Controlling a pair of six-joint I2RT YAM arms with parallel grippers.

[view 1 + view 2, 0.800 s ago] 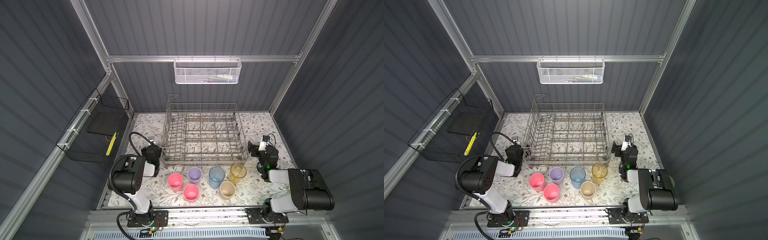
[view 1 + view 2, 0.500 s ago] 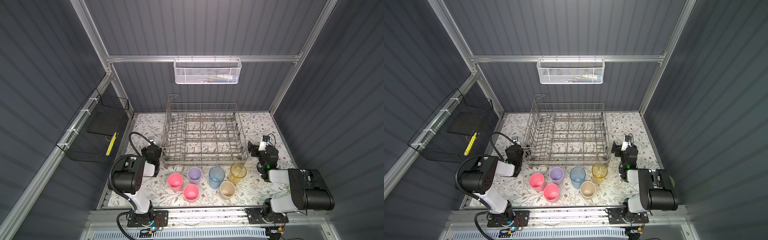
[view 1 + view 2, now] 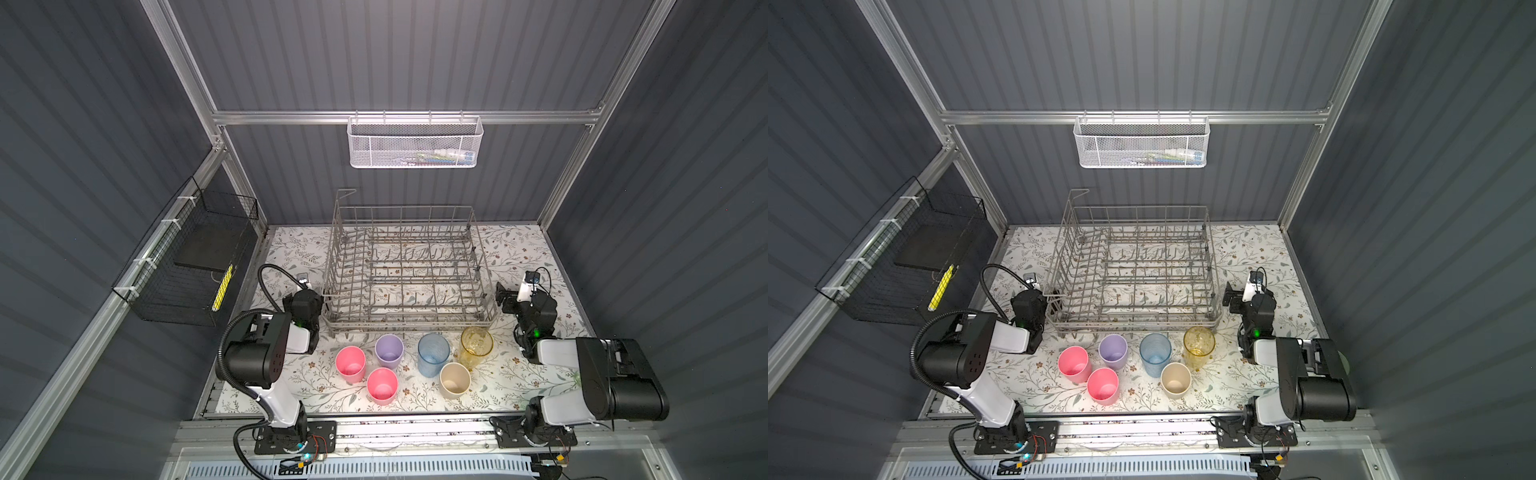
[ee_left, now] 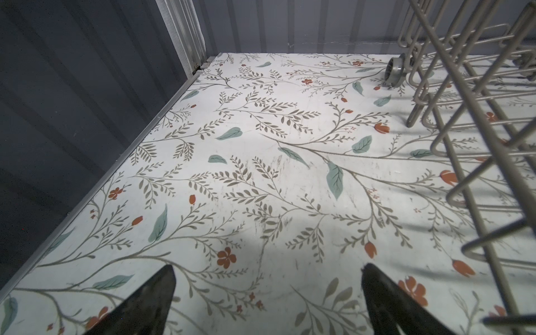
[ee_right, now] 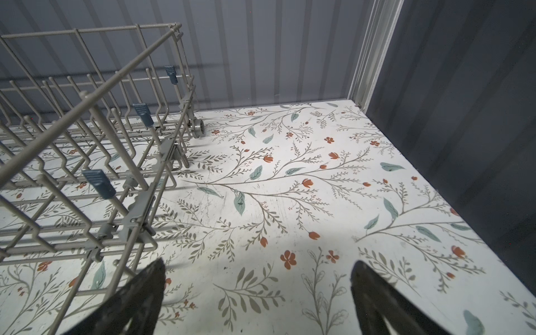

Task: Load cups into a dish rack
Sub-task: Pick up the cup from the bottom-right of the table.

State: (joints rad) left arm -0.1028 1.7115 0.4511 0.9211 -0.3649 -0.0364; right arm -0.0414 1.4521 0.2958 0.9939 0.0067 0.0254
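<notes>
Where the cups [image 3: 433, 360] stand: six upright on the floral mat [image 3: 519, 257], just before the dish rack [image 3: 409, 311].
Left gripper [image 4: 266, 271]: wide apart, empty.
Right gripper [image 5: 258, 262]: wide apart, empty.
Writing: too small to read.

The grey wire dish rack [image 3: 407, 328] stands level and empty on the floral tabletop [image 3: 316, 386], tines upright (a small wheel [image 5: 198, 129] shows under a corner). Just before its near wall, 6 tumblers stand mouth-up. Nearest the rack are a pink cup [image 3: 350, 365], lilac cup [image 3: 389, 352], ribbed blue cup [image 3: 433, 355] and amber-yellow cup [image 3: 476, 347], with a second pink cup [image 3: 382, 386] and beige cup [image 3: 455, 380] further forward.
</notes>
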